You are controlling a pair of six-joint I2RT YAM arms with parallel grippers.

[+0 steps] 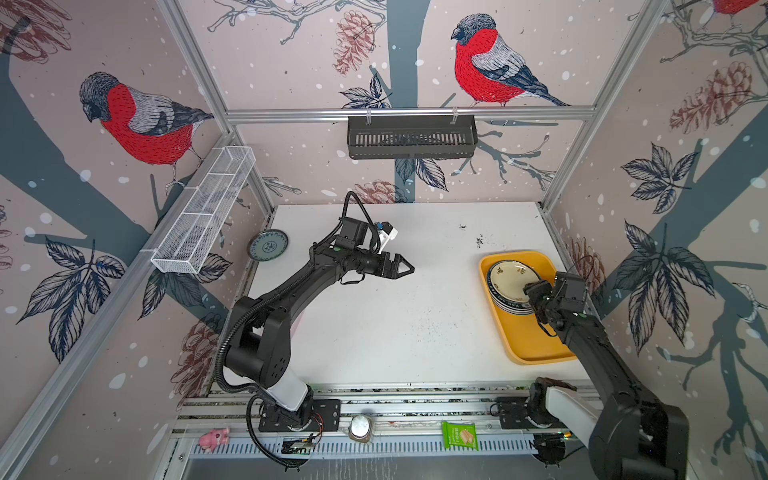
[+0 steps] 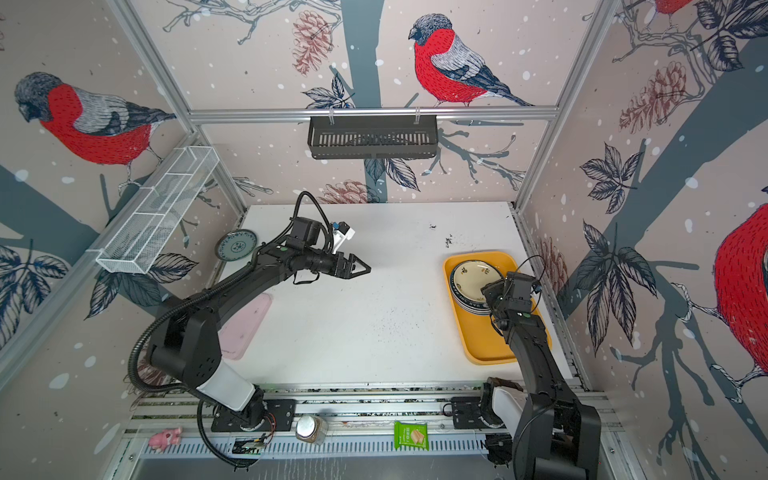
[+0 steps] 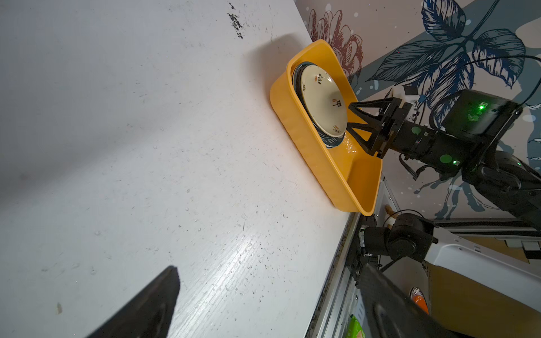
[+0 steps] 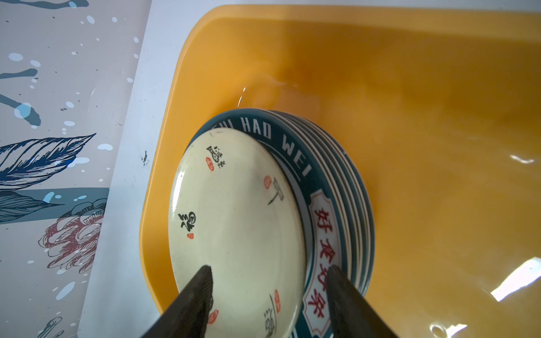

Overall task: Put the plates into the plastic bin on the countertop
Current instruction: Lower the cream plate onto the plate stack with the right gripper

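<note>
right pincer: your right pincer (image 4: 269, 269) is down at the near rim of the plate stack. Its jaws are well apart and clamp nothing. One finger (image 4: 199, 292) is over the cream plate (image 4: 234, 219) and the other is over the green rim beside it. I can't tell if either finger touches. The left wrist view shows the same gap (image 3: 349, 115).
left pincer: your left pincer (image 1: 409, 268) hangs over bare desk (image 1: 395, 324) left of centre, pointing toward the bin. Its jaws are spread as wide as they go and hold nothing (both fingers sit at the frame edges in its own wrist view (image 3: 268, 267)).
bin: the yellow bin (image 1: 536, 345) lies flat on the desk along the right edge, just beside the right wall. Its near half is bare in both top views (image 2: 486, 345).
cream plate: it tops the stack at the bin's far end (image 1: 509, 282). It is smaller than the plates under it and has small black and red brush marks.
green-rimmed plates: they are stacked under the cream plate inside the bin (image 4: 292, 152), with white lettering and a red-character panel on the top rim. Several rims show, and the count is unclear.
blue-grey plate: it is outside the bin (image 1: 268, 245), at the desk's far-left edge against the left wall, under the white mesh basket (image 1: 203, 212). It is well apart from both pincers, and I can't tell if it lies flat or leans.
pink tray: a pale pink tray (image 2: 245, 328) is on the desk's left edge, partly under your left arm.
</note>
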